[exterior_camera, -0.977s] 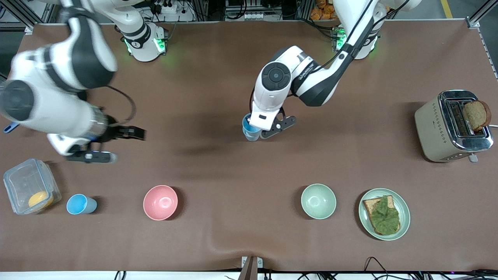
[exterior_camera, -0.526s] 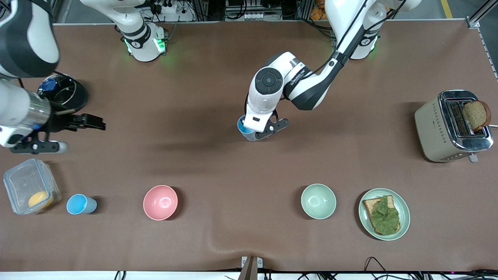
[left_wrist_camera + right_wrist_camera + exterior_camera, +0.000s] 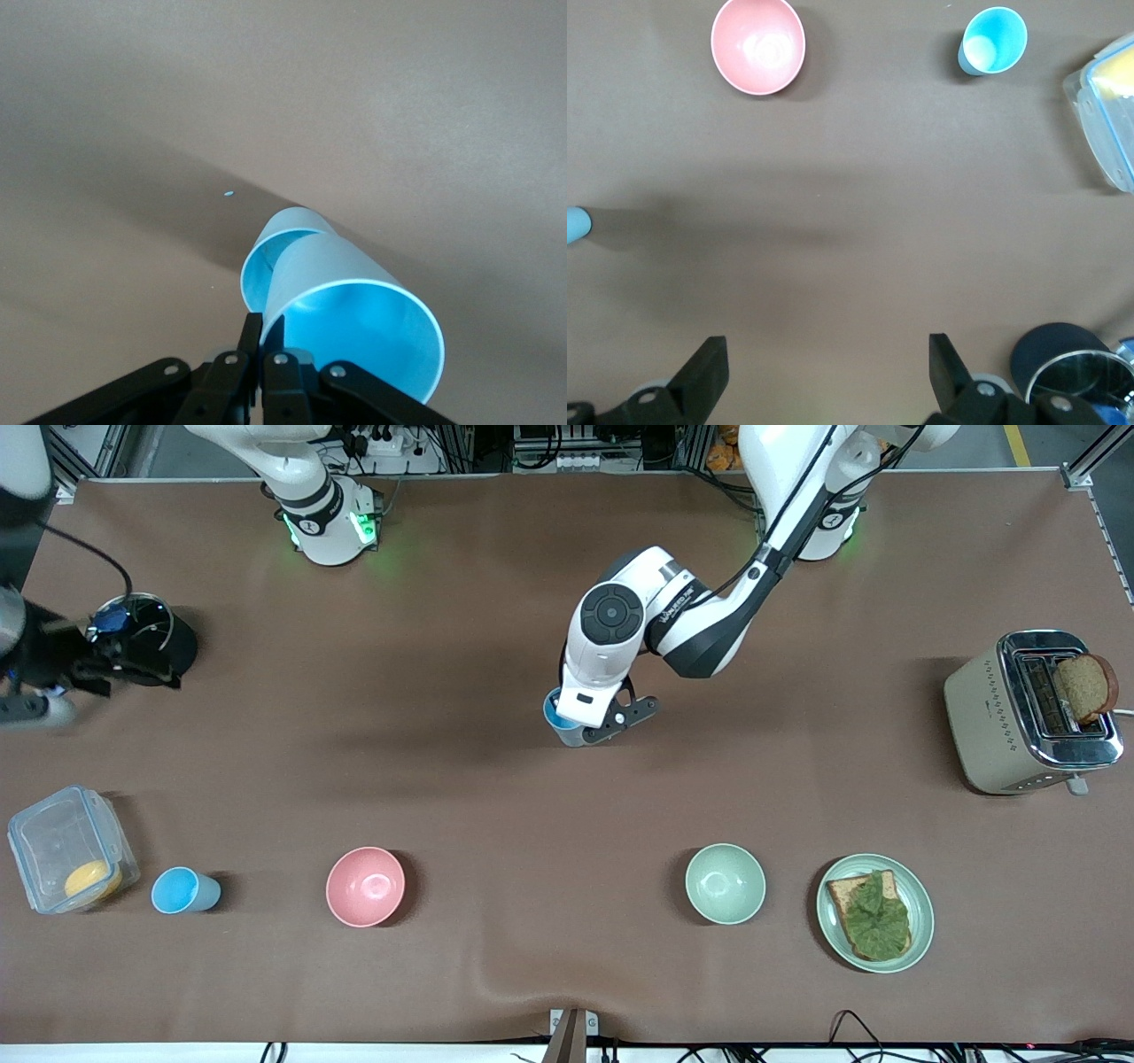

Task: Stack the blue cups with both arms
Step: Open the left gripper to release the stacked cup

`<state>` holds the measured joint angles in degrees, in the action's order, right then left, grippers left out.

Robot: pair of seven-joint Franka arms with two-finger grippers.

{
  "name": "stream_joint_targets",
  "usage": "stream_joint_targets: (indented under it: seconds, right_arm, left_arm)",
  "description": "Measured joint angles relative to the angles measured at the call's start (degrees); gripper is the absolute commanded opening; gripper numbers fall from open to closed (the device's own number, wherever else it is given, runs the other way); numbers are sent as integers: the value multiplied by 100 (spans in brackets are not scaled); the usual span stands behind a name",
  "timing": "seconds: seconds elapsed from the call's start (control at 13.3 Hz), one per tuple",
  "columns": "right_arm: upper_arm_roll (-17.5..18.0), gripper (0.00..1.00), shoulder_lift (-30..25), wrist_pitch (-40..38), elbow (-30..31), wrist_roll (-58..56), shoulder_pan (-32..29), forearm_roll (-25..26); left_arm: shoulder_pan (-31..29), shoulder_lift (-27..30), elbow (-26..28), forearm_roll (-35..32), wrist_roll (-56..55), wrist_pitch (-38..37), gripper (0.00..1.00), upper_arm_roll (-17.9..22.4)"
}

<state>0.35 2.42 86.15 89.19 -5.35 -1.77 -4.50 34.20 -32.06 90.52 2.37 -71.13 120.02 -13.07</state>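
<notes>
1. Left gripper (image 3: 595, 726) is at mid-table, low over the brown table (image 3: 496, 646). Its fingers (image 3: 251, 341) are clamped on the rim of a blue cup (image 3: 560, 723).
2. Left wrist view: the held cup (image 3: 363, 332) is tilted, and its lower end sits inside the mouth of a second blue cup (image 3: 270, 257). The two are partly nested. Whether the outer cup rests on the table or hangs from the held one cannot be told.
3. Front view: only one blue rim shows at the left gripper; the arm's white wrist covers the rest of the pair.
4. Third blue cup (image 3: 183, 890) stands upright on the table toward the right arm's end, in the row nearest the front camera, just beside a clear lidded container (image 3: 69, 849) with something yellow inside. It also shows in the right wrist view (image 3: 992, 41). No gripper touches it.
5. Right gripper (image 3: 53, 682) is at the table edge at the right arm's end, beside a dark round pot (image 3: 155, 642). Right wrist view: its fingers (image 3: 704, 372) are spread wide apart with nothing between them.
6. Pink bowl (image 3: 365, 886) sits in the same near row, between the lone cup and the pale green bowl (image 3: 725, 883).
7. Green plate (image 3: 833, 939) with topped bread lies beside the green bowl, toward the left arm's end.
8. Toaster (image 3: 983, 708) with a slice standing in its slot is at the left arm's end of the table, farther from the front camera than the plate.
</notes>
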Motion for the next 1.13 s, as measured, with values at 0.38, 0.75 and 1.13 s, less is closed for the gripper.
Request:
stream_joint_targets:
  seconds: [0.38,0.75,1.13]
  right_arm:
    - [-119,100,-380,-6,357,-22,129,4]
    - [-388,100,-380,5,365,-56,398,68]
    - [-397,100,-380,26,319,-57,457,148]
  left_arm:
    - [0,46,81,0,0,-33,0,-1]
    - [-1,26,112,0,0,6,100,5]
    - [-42,146,11,-158,2,93,100,68]
